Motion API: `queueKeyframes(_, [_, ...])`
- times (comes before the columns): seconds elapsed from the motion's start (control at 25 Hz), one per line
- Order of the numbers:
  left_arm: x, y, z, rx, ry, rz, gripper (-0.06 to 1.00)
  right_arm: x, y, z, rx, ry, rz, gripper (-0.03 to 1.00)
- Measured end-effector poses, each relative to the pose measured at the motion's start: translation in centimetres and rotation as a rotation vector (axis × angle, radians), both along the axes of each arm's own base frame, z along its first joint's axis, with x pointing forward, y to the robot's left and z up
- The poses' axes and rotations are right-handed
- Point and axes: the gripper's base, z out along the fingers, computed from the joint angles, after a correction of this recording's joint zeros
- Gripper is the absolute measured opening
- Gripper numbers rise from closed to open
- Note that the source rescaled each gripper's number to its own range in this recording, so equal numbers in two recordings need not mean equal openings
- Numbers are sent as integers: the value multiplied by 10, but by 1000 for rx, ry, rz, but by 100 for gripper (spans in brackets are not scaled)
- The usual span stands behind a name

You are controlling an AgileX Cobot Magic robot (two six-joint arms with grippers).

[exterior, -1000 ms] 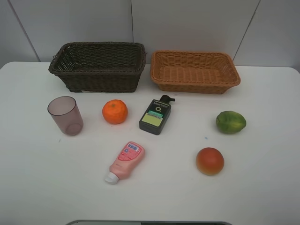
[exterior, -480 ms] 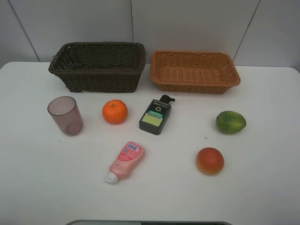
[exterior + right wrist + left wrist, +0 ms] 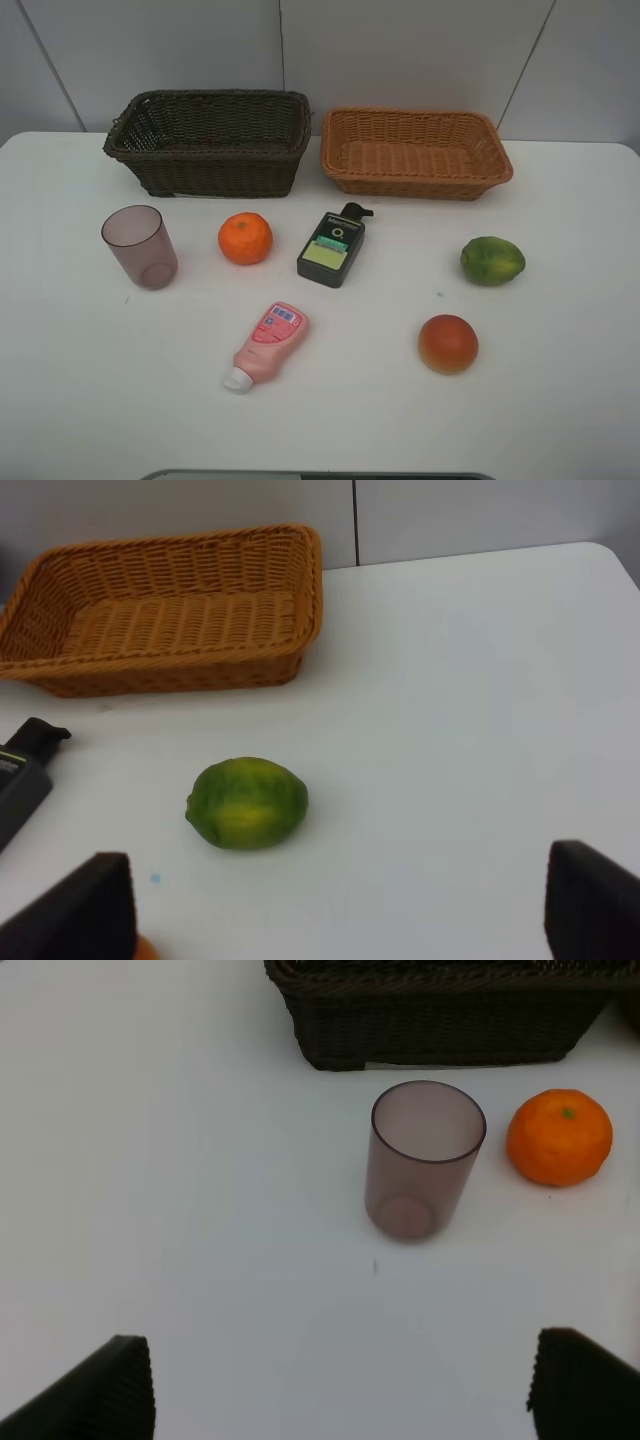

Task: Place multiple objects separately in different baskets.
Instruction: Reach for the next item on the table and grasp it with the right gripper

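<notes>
On the white table lie a purple cup, an orange, a dark green-labelled bottle, a pink tube, a green lime and a red-orange peach. The dark brown basket and the tan basket stand empty at the back. My left gripper is open, short of the cup and the orange. My right gripper is open, short of the lime. Neither gripper shows in the exterior view.
A grey wall rises behind the baskets. The table's front edge runs along the bottom of the exterior view, where a grey strip shows. The bottle's cap shows at the edge of the right wrist view.
</notes>
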Motion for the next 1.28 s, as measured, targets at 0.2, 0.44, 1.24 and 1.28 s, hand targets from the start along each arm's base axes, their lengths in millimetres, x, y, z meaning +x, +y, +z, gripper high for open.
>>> queueKeyframes(0.2, [0,0,0,0,0,0,96,0,0,0,0,0,0,71])
queueKeyframes(0.44, [0,0,0,0,0,0,96,0,0,0,0,0,0,71])
queueKeyframes(1.24, [0,0,0,0,0,0,96,9,0,8,1,49,0,71])
queueKeyframes(1.28, [0,0,0,0,0,0,96,14,0,12,1,68,0,71])
